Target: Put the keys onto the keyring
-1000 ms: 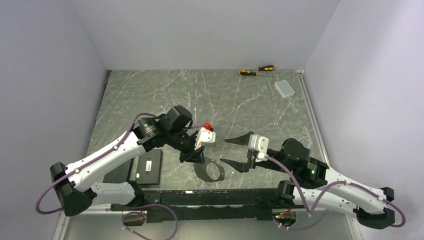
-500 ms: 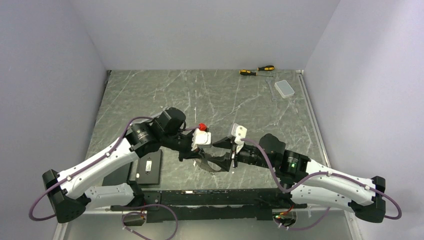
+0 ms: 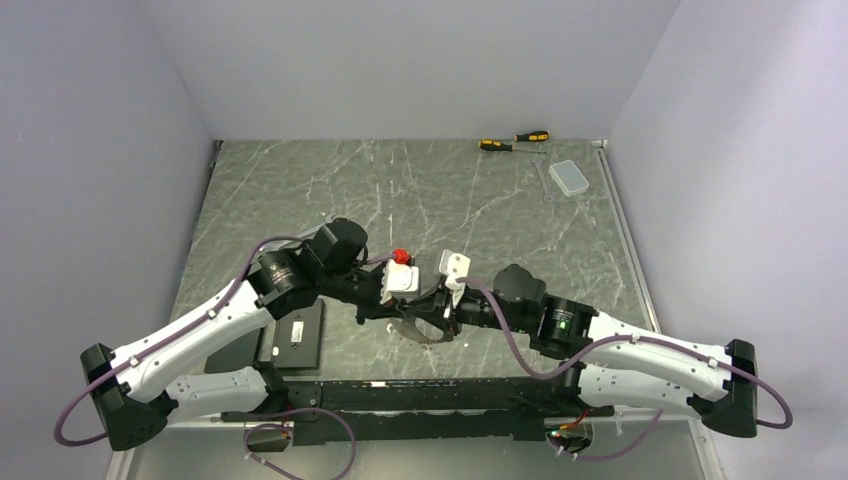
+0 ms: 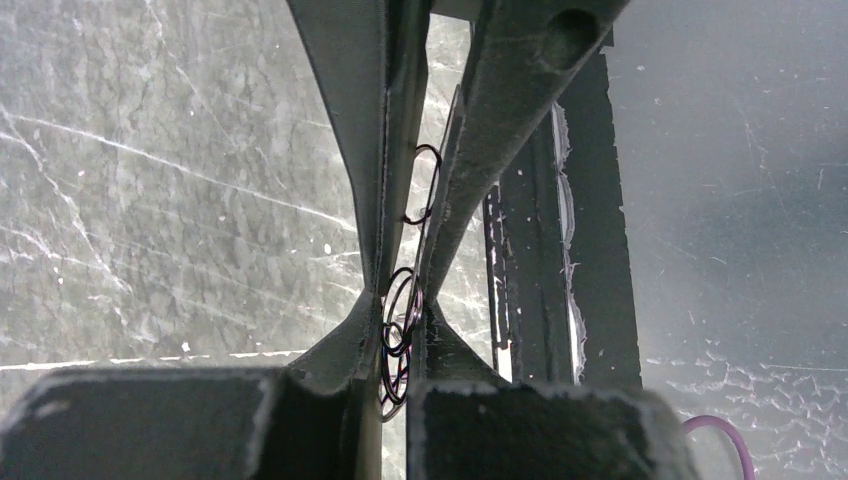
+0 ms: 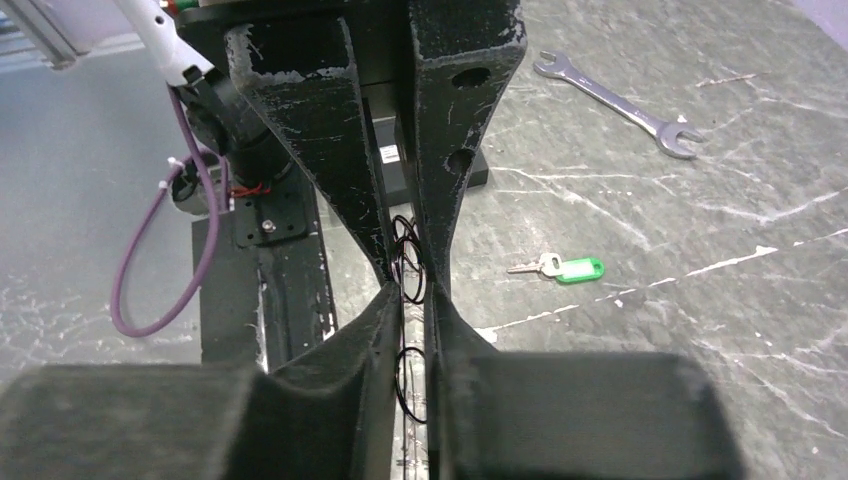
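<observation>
Grey marbled stone covers the table, and plain pale walls close it on three sides. Both arms reach to the middle of the near part of the table and meet there tip against tip.

The left gripper has its fingers pressed nearly together on the keyring. In the left wrist view the thin dark wire of the ring runs up through the narrow gap between them. The right gripper comes from the opposite side, and its fingers are also closed on the same ring; loops of the wire show between them in the right wrist view. So the ring is held by both grippers at once, above the table surface.

The key, a small silver one with a bright green head, lies flat on the table, apart from the ring and from both grippers. No finger touches it. A silver wrench lies further away on the stone.

At the far edge two yellow-and-black screwdrivers lie near a small clear box. A flat black box lies beside the left arm.
</observation>
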